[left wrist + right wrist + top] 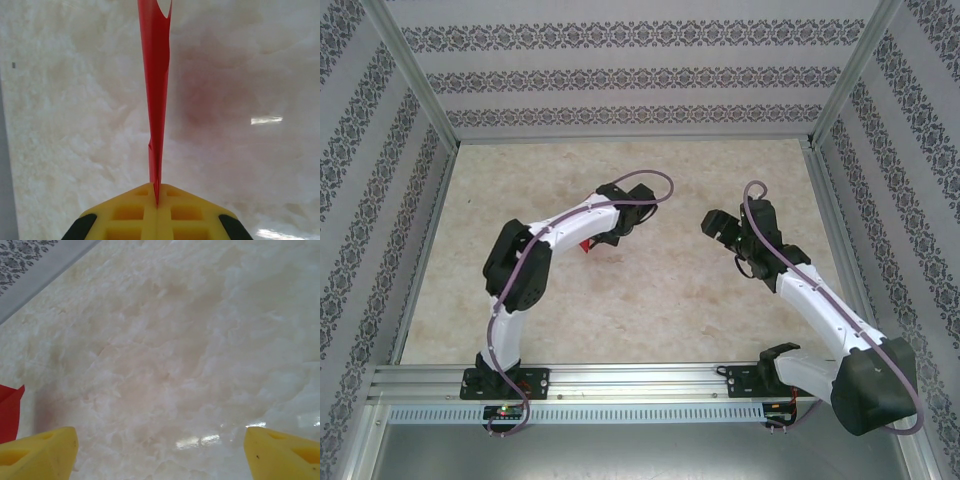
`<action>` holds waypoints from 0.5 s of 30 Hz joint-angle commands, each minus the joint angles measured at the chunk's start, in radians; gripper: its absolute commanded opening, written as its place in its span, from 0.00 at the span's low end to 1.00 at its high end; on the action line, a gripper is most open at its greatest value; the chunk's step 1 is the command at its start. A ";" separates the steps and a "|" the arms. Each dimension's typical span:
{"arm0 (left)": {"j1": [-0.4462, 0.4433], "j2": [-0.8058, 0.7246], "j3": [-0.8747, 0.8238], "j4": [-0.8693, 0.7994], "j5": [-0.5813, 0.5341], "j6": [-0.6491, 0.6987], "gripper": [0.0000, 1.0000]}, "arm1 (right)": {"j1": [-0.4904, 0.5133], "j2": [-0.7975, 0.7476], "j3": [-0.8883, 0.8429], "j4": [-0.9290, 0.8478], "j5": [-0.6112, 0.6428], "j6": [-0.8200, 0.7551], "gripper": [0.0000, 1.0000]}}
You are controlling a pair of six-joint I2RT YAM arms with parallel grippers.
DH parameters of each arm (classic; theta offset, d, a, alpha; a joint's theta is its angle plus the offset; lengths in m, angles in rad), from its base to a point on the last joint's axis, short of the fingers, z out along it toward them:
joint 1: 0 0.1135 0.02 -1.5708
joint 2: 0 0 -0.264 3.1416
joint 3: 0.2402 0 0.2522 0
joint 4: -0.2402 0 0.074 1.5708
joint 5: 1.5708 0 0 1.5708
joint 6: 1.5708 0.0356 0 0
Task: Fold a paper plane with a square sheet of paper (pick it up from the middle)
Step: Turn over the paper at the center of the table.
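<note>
Red paper (156,100), looking narrow because it is seen edge-on from the left wrist, rises out of the left jaws, whose yellow fingers (127,215) are pressed together on its lower end, so it hangs over the marbled table (650,310) rather than lying on it. From above, a sliver of it shows under the left wrist, near the middle of the table. The right jaws stand spread wide, yellow fingertips (40,452) far apart with bare table between them, and a red corner of the paper shows just beside the left-hand tip. This is a very light thing with almost no stiffness of its own: the free end already bows and shows a curled notch at the far tip, so it would likely flop, twist or spring open if moved fast. Its surface looks smooth and may slide between hard pads, while a hard squeeze would set unwanted creases. The soundest hold is probably along an edge, with the second grip close to the first.
</note>
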 commanded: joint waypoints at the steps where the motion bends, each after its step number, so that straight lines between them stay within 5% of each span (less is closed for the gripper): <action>1: -0.029 0.058 0.055 0.009 0.091 -0.046 0.03 | -0.009 -0.015 -0.016 -0.012 0.046 0.021 0.87; 9: -0.033 0.090 0.089 0.126 0.336 -0.059 0.32 | -0.011 -0.002 -0.020 -0.011 0.044 0.038 0.86; 15: 0.031 -0.017 0.035 0.240 0.565 -0.029 0.53 | 0.020 0.073 0.018 -0.004 -0.017 0.040 0.76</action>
